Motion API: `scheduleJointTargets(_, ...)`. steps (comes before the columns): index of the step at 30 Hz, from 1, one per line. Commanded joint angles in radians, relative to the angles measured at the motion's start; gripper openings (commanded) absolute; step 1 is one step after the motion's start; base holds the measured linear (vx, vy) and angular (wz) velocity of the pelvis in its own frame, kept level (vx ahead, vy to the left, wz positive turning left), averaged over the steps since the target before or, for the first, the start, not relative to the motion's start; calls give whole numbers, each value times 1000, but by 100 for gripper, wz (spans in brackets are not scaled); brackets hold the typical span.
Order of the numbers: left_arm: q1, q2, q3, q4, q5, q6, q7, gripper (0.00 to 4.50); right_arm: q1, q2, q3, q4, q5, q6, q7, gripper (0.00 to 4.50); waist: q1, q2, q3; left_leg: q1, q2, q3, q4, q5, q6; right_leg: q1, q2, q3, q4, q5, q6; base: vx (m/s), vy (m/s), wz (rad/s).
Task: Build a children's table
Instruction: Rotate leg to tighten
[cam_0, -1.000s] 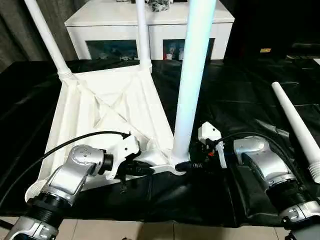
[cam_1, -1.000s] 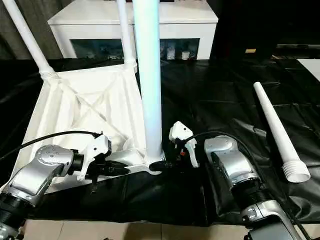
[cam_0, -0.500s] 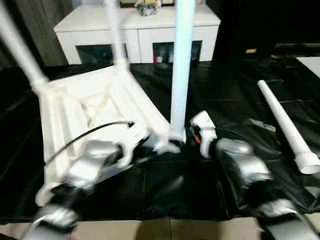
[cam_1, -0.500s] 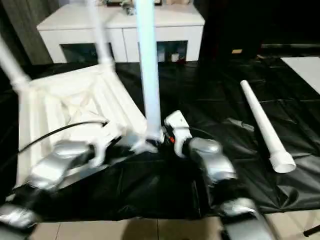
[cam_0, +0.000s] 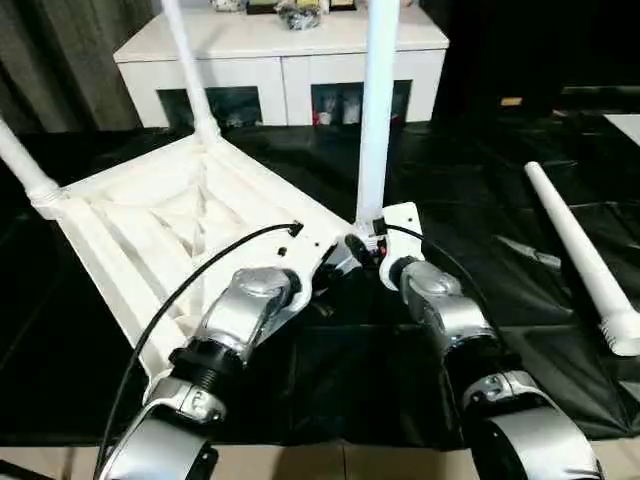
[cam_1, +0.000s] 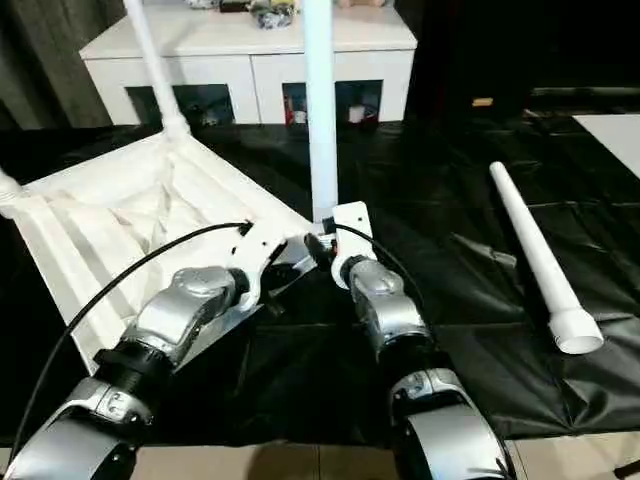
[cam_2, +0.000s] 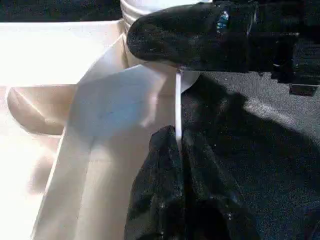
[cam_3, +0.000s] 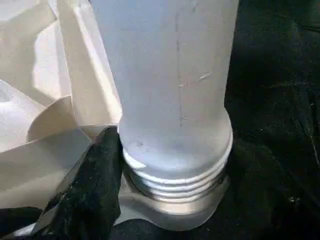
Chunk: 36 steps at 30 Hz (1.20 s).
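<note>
Swung round on the black sheet (cam_0: 470, 190) since a second ago, the upturned tabletop (cam_0: 150, 240) now lies skewed, its near corner pointing between the two forearms where before its near edge ran roughly square to the robot; both grippers have travelled with that corner. It rests ribbed side up, with three legs standing in their sockets: one at the far corner (cam_0: 185, 60), one at the left edge (cam_0: 20, 160), and the near leg (cam_0: 378, 100) rising just ahead of the grippers. A fourth leg (cam_0: 580, 250) lies loose well off to the right, and a white cabinet (cam_0: 280, 60) stands behind.

By its look the tabletop is light, stiff moulded plastic, smooth and a little slick, so it slides readily on the glossy sheet; the thin rim and the thick socket corner seem the safest holds, since the ribs give fingers little to bite. Each leg is a hollow tapered tube, probably light, best gripped low near its threaded collar.

At the near corner, the left gripper (cam_2: 177, 150) is pinched tight on the tabletop's thin edge, fingers together with the plastic lip between them. One finger of the right gripper (cam_0: 362, 248) lies against the ribbed base of the near leg, its jaws standing apart around that collar.
</note>
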Motion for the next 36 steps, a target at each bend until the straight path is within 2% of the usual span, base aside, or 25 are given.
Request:
scheduleJointTargets(1, 30, 26, -20, -53, -21, -61, -70, 0, 20, 6, 51, -12, 11, -8, 132, 349, 4, -20, -62, -7, 12, -3, -70, -194, 74, 61, -43, 29, -76, -240, -219, 0, 0, 0)
scheduleJointTargets(3, 51, 52, -34, -79, -28, -72, -121, 0, 26, -17, 59, -26, 18, -8, 187, 374, 0, -17, -60, -5, 12, -3, -71, -209, 74, 58, -41, 29, -78, -262, -216, 0, 0, 0)
scheduleJointTargets(4, 76, 86, -50, -111, -34, -71, -176, 0, 42, -53, 87, -63, 22, 5, 280, 381, 2, -16, -59, -5, 14, -3, -72, -216, 76, 58, -43, 29, -78, -269, -218, 0, 0, 0)
scheduleJointTargets(6, 91, 106, -59, -127, -38, -82, -213, 0, 54, -80, 110, -90, 23, 14, 344, 390, 6, -17, -59, -1, 18, -2, -72, -217, 78, 54, -41, 31, -77, -264, -219, 0, 0, 0)
scheduleJointTargets(7, 116, 145, -69, -157, -43, -81, -265, 0, 80, -136, 134, -159, 57, 63, 481, 397, 8, -17, -58, -3, 17, -4, -74, -218, 79, 60, -38, 29, -76, -256, -217, 0, 0, 0)
scheduleJointTargets(10, 148, 199, -81, -208, -68, -94, -360, 0, 115, -220, 158, -250, 92, 90, 648, 397, 8, -14, -57, -2, 21, -3, -74, -221, 77, 55, -39, 31, -74, -246, -227, 0, 0, 0)
scheduleJointTargets(11, 148, 199, -81, -208, -68, -94, -360, 0, 115, -220, 158, -250, 92, 90, 648, 397, 10, -14, -57, -1, 21, -3, -74, -223, 75, 55, -39, 31, -75, -246, -227, 0, 0, 0)
scheduleJointTargets(12, 178, 247, -89, -269, -111, -113, -466, 0, 133, -285, 170, -298, 100, 97, 758, 397, 14, -15, -58, 3, 21, -3, -74, -219, 73, 55, -39, 32, -75, -241, -230, 0, 0, 0)
scheduleJointTargets(13, 178, 247, -89, -269, -111, -113, -466, 0, 133, -285, 170, -298, 100, 97, 758, 397, 14, -15, -58, 3, 21, -3, -74, -219, 73, 55, -39, 32, -75, -241, -230, 0, 0, 0)
scheduleJointTargets(14, 191, 269, -91, -299, -132, -103, -511, 0, 139, -312, 176, -316, 105, 106, 807, 397, 16, -12, -59, -2, 24, -2, -72, -205, 81, 57, -38, 32, -65, -196, -248, 0, 0, 0)
scheduleJointTargets(16, 212, 327, -101, -355, -161, -81, -594, 0, 158, -377, 205, -372, 119, 130, 913, 397, 24, -10, -61, 4, 26, 3, -69, -190, 95, 52, -35, 32, -62, -157, -267, 0, 0, 0)
scheduleJointTargets(19, 216, 346, -103, -364, -162, -88, -612, 0, 171, -406, 220, -411, 129, 147, 958, 397, 32, -11, -61, 5, 27, 3, -69, -179, 97, 52, -35, 33, -59, -143, -273, 0, 0, 0)
scheduleJointTargets(21, 225, 366, -107, -378, -159, -91, -638, 0, 181, -427, 239, -445, 128, 161, 1004, 397, 35, -13, -59, 4, 25, 2, -71, -194, 85, 54, -36, 33, -61, -169, -267, 0, 0, 0)
scheduleJointTargets(26, 231, 372, -110, -389, -156, -89, -635, 0, 183, -431, 258, -453, 116, 171, 1026, 397, 33, -14, -57, 3, 24, 2, -73, -212, 64, 54, -39, 34, -67, -210, -254, 0, 0, 0)
scheduleJointTargets(28, 232, 370, -114, -387, -154, -90, -636, 0, 184, -430, 276, -451, 100, 173, 1031, 361, 33, -13, -57, 4, 24, 2, -73, -208, 60, 53, -38, 35, -67, -211, -250, 0, 0, 0)
scheduleJointTargets(31, 231, 367, -116, -383, -153, -93, -632, 0, 182, -427, 278, -451, 100, 173, 1024, 349, 33, -14, -58, 4, 23, 2, -72, -203, 60, 53, -38, 35, -66, -204, -250, 0, 0, 0)
scheduleJointTargets(33, 229, 367, -115, -381, -153, -95, -630, 0, 180, -422, 273, -450, 104, 176, 1019, 319, 33, -14, -59, 3, 23, 1, -71, -195, 62, 55, -38, 35, -65, -198, -250, 0, 0, 0)
scheduleJointTargets(36, 230, 365, -114, -377, -151, -99, -626, 0, 177, -414, 268, -448, 110, 175, 1015, 305, 33, -16, -60, 3, 23, 1, -70, -188, 65, 55, -38, 34, -64, -194, -250, 0, 0, 0)
